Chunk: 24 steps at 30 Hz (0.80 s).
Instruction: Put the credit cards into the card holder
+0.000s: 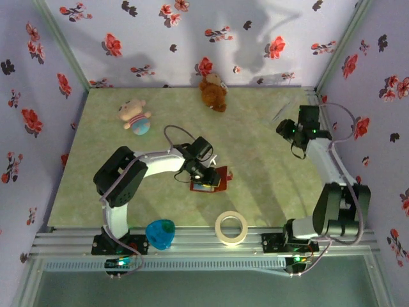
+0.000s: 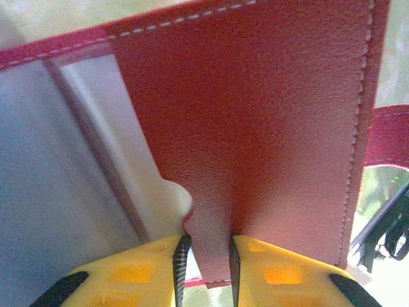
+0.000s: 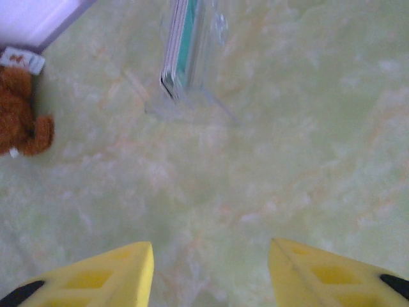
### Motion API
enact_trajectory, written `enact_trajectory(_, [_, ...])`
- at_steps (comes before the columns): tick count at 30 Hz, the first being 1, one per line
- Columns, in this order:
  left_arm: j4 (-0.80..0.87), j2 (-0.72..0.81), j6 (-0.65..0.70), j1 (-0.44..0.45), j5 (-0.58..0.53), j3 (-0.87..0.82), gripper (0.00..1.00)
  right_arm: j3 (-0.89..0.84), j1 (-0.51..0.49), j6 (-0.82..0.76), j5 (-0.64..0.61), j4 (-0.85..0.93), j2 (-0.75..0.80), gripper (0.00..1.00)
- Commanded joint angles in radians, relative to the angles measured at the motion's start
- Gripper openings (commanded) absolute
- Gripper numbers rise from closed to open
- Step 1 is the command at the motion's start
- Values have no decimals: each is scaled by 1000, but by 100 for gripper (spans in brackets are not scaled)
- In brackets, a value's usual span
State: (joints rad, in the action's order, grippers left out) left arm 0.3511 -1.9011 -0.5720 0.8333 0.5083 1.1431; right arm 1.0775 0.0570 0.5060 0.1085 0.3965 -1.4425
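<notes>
Green tabletop [image 3: 307,147] is lying beneath the right gripper [image 3: 211,272], jaws apart, credit cards [image 3: 177,51] seemingly stacked upright ahead, while the left gripper [image 2: 203,259] is pinching the card holder [image 2: 255,115].

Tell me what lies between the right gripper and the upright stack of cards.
Nothing: in the right wrist view the tabletop is bare from the right gripper to the credit cards in their clear stand. The brown plush sits off left.

Wallet [image 2: 268,128]: dark red, white stitching, grey lining. Fingers [image 2: 281,275]: yellow. Table [image 1: 268,185]: marbled pale green. Walls [image 1: 128,25]: lilac, red flowers.
</notes>
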Motion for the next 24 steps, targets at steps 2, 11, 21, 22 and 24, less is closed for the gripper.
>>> enact_trajectory(2, [8,-18,-28,14,-35,-12,29,158,47,-39,23,-13,-131,44])
enact_trajectory(11, [32,-13,-22,21,-95,-33,31,353,70,-118,24,41,-343,36])
enact_trajectory(21, [3,29,-45,21,-135,-64,35,431,69,-98,66,60,-476,35])
enact_trajectory(22, [8,30,-48,21,-136,-64,36,431,69,-95,49,67,-482,34])
enact_trajectory(24, [-4,39,-57,21,-135,-79,37,432,70,-94,41,76,-490,32])
